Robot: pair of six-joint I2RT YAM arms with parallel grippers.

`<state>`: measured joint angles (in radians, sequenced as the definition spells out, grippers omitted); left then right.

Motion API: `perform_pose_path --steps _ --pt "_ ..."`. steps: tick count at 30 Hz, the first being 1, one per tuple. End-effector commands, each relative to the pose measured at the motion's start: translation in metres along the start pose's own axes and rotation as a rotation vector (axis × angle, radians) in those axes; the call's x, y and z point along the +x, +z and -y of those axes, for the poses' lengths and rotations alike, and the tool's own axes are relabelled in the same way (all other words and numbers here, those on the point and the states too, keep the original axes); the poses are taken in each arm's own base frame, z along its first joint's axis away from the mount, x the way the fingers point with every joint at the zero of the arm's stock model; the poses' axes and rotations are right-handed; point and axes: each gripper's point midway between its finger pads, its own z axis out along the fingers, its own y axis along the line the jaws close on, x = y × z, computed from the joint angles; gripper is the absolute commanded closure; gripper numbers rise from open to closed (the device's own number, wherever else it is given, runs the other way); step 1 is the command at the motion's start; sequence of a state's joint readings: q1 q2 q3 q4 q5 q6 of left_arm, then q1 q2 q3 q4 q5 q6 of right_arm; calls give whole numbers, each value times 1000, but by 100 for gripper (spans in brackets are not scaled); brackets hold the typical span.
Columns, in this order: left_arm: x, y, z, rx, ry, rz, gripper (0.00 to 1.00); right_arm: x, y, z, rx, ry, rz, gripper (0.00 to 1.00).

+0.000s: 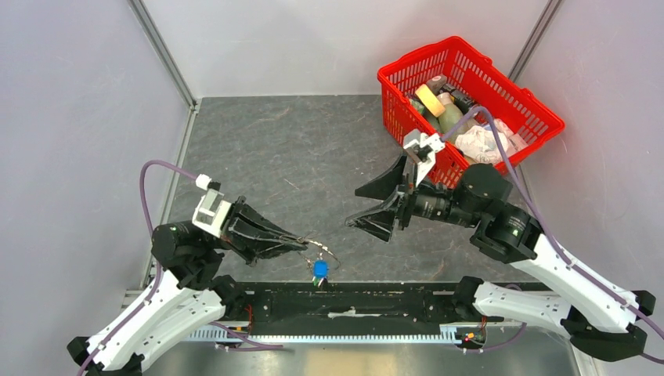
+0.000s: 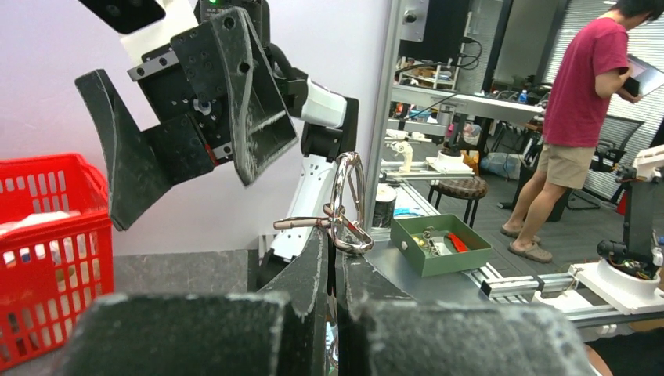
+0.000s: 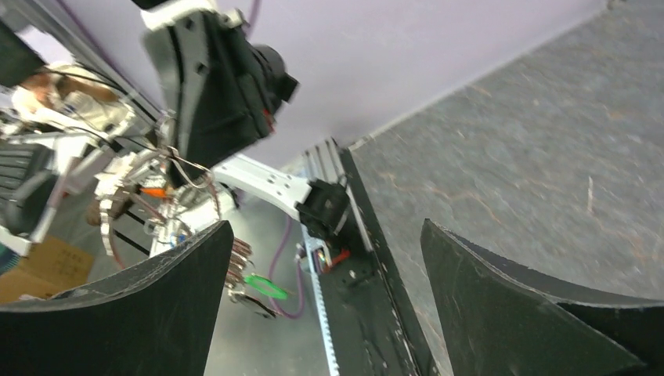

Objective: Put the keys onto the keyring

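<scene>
- Directions are read on the overhead view, with 12 o'clock at the far wall.
- The left gripper (image 1: 301, 246) sits at about 7 o'clock high above the table (image 1: 297, 141), close to the near edge. It points toward 3 o'clock.
- Its jaws are pressed together, and the keyring (image 1: 322, 251) is pinched at their tip.
- In the left wrist view the ring stands upright above the closed fingers. A silver shaft crosses its lower part.
- The keys (image 1: 319, 272) hang just below the ring at 6 o'clock, over the black rail at the near edge. A blue head and a green one beneath it can be made out.
- How the keys join the ring is too small to resolve.
- The right gripper (image 1: 352, 208) lies at about 1 o'clock from the ring, apart from it, and points toward 9 o'clock.
- Its jaws are spread wide and nothing is between them. The right wrist view shows table, rail and some of the keys beyond the gap.
- A red basket (image 1: 389, 78) holding mixed articles stands at 2 o'clock, well apart from the ring.
</scene>
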<state>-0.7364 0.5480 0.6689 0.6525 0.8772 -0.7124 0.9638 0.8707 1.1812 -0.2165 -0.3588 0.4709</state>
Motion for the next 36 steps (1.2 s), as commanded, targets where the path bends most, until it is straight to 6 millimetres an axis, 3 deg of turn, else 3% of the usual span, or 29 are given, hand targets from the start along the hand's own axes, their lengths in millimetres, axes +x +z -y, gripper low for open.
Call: perform_pose_path --steps 1,12,17,29,36 --pt "-3 0 -12 -81 12 -21 98 -1 -7 6 41 -105 -42 4" --pt "29 -10 -22 -123 -86 -85 98 -7 13 -15 -89 -141 -150 17" --pt "35 -11 -26 -139 -96 -92 98 -1 25 -28 -188 -112 -243 21" --pt "44 -12 -32 -149 -120 -110 98 17 52 -36 -293 -83 -351 27" --pt "47 -13 -35 -156 -127 -119 98 28 59 -48 -349 -99 -393 29"
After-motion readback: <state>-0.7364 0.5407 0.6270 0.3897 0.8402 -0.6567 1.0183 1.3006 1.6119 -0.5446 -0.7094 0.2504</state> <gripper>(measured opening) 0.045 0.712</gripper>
